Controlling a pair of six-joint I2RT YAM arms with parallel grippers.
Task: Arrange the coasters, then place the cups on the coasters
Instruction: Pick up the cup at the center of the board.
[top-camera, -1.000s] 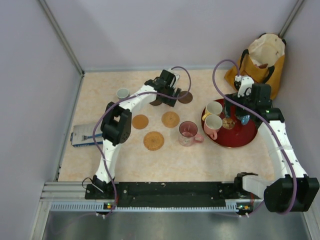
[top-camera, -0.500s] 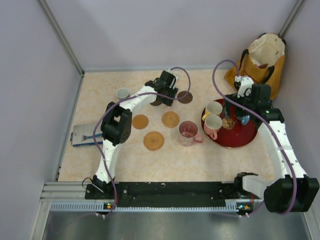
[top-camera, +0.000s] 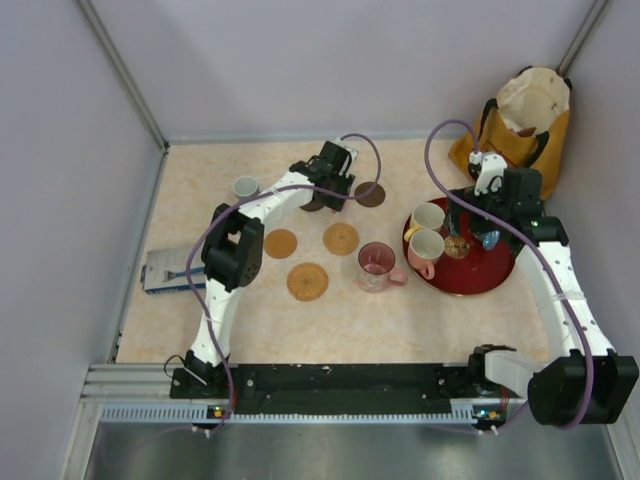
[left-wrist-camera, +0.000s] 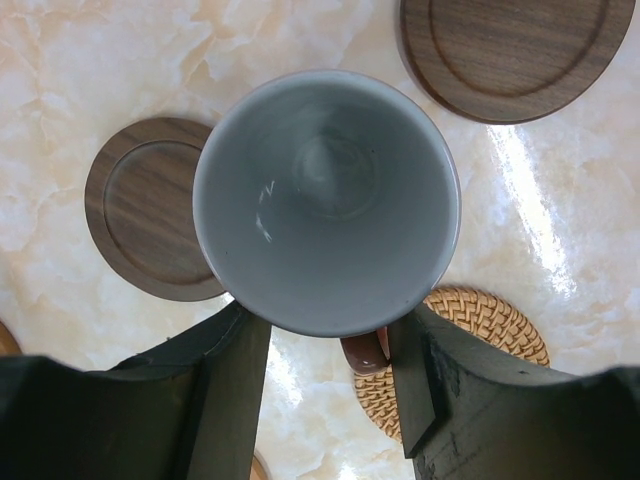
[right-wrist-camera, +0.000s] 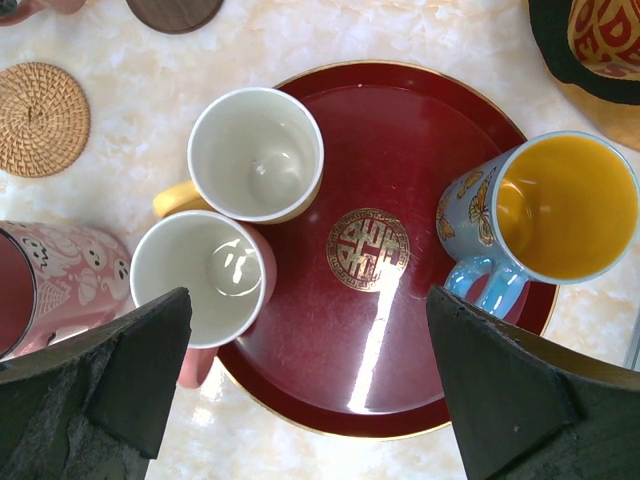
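Observation:
My left gripper (left-wrist-camera: 328, 335) is part open, closing around the handle of a blue-grey cup (left-wrist-camera: 325, 190); its fingers stand either side of the brown handle, which sits by the right finger. The cup stands between two dark coasters (left-wrist-camera: 145, 220) (left-wrist-camera: 515, 45), with a tan woven coaster (left-wrist-camera: 490, 325) beneath. In the top view this gripper (top-camera: 333, 190) is at the back, near three tan coasters (top-camera: 307, 281). My right gripper (right-wrist-camera: 305, 315) is open over the red tray (right-wrist-camera: 400, 340), which holds a pale yellow cup (right-wrist-camera: 255, 155), a pink cup (right-wrist-camera: 205, 275) and a blue cup with yellow inside (right-wrist-camera: 560, 205). A patterned pink cup (top-camera: 378, 266) stands on the table.
Another small blue-grey cup (top-camera: 245, 186) stands at the back left. A yellow-orange bag (top-camera: 525, 120) sits in the back right corner behind the tray. A flat blue and white object (top-camera: 165, 270) lies by the left wall. Walls close in the table on three sides.
The left gripper's fingers have partly closed around the blue-grey cup's handle. Neither arm has shifted noticeably, and the right gripper stays wide.

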